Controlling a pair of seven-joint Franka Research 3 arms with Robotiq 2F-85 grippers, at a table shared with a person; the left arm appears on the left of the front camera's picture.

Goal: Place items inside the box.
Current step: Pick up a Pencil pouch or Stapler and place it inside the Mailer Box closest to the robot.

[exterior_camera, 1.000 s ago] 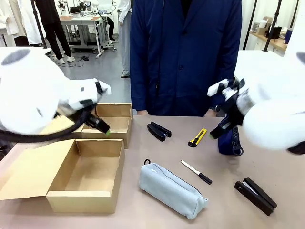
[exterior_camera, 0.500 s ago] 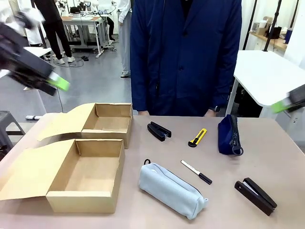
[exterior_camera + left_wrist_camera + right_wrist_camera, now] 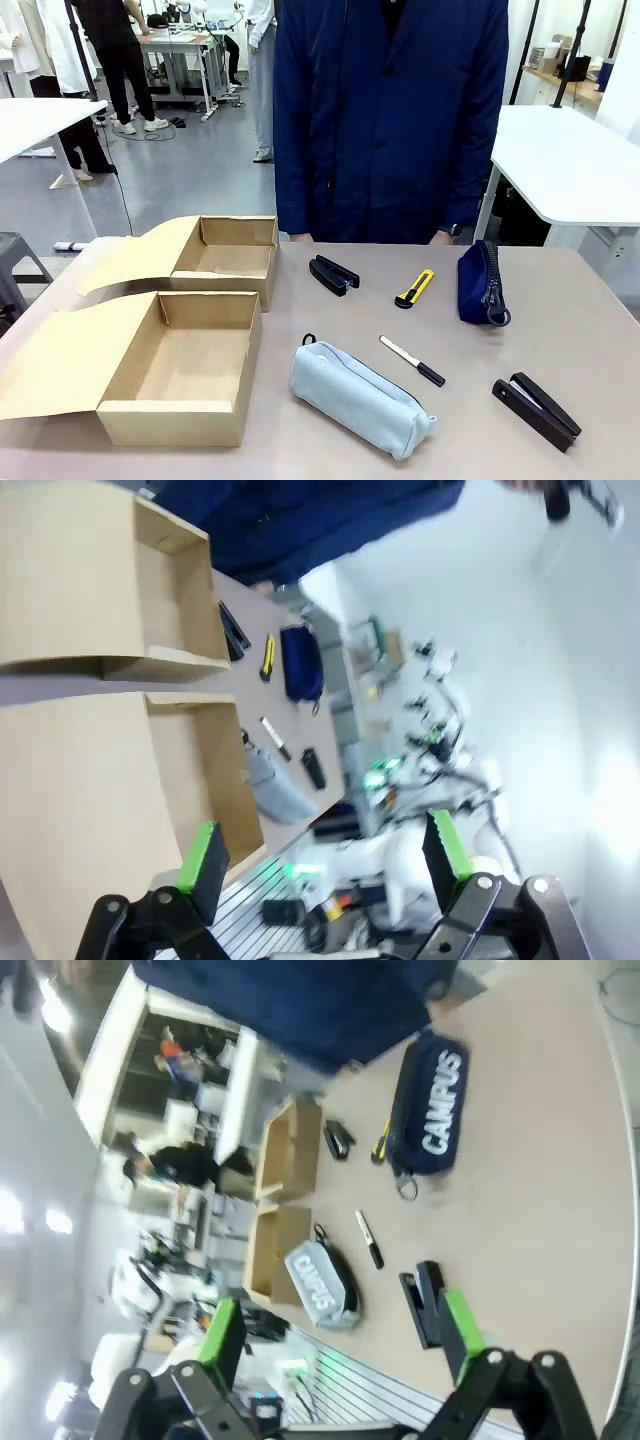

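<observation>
Two open cardboard boxes sit at the table's left, a near box and a far box, both with nothing inside. Spread to their right are a black stapler, a yellow-black utility knife, a navy pouch, a white-black pen, a light grey-blue pouch and a second stapler. High above the table my left gripper is open and holds nothing. My right gripper is likewise open, high up and out to the right.
A person in a dark blue coat stands at the table's far edge, hands partly in sight. White tables stand behind to the right and left. Bare tabletop lies along the right side.
Both arms have swung up and outward, leaving the front view. The items and boxes have not moved.
</observation>
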